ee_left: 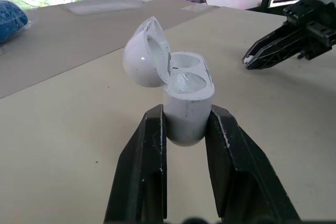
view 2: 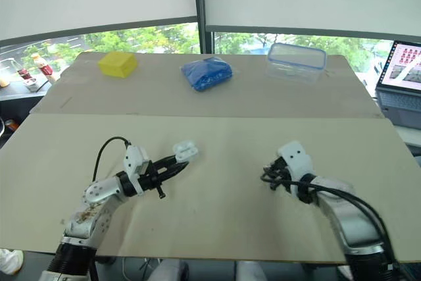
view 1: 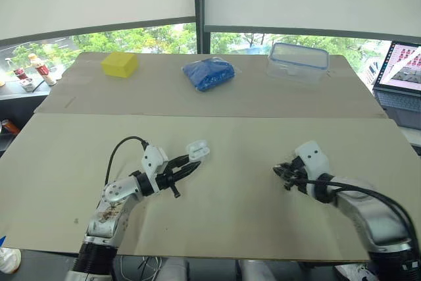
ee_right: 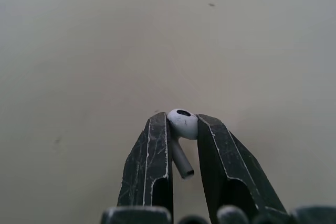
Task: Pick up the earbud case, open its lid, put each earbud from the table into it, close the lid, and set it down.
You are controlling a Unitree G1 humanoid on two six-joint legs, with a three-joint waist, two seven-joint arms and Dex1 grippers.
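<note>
The left claw (view 1: 195, 164) is clamping the white earbud case (ee_left: 187, 100) by its lower body, one black finger (ee_left: 144, 156) pressing on each side. The case is standing upright in that grip over the near left part of the tan surface (view 1: 230, 228). Its lid (ee_left: 142, 59) is hanging open, tipped back on the hinge to one side, and the two wells inside are facing up. Whether anything is sitting in those wells cannot be told.

The right claw (view 1: 281, 173) is hovering over the near right part of the surface, well apart from the case, with its tips pointing toward the left claw. It is gripping a white earbud (ee_right: 183, 124) by the rounded head, and the stem is sticking out between the two fingers.

Along the far edge of the surface, a yellow block (view 1: 120, 64) is lying to the left, a blue bundle (view 1: 208, 73) is resting in the middle, and a clear plastic box (view 1: 297, 61) is sitting to the right. An open laptop (view 1: 402, 70) is glowing beyond the right edge.
</note>
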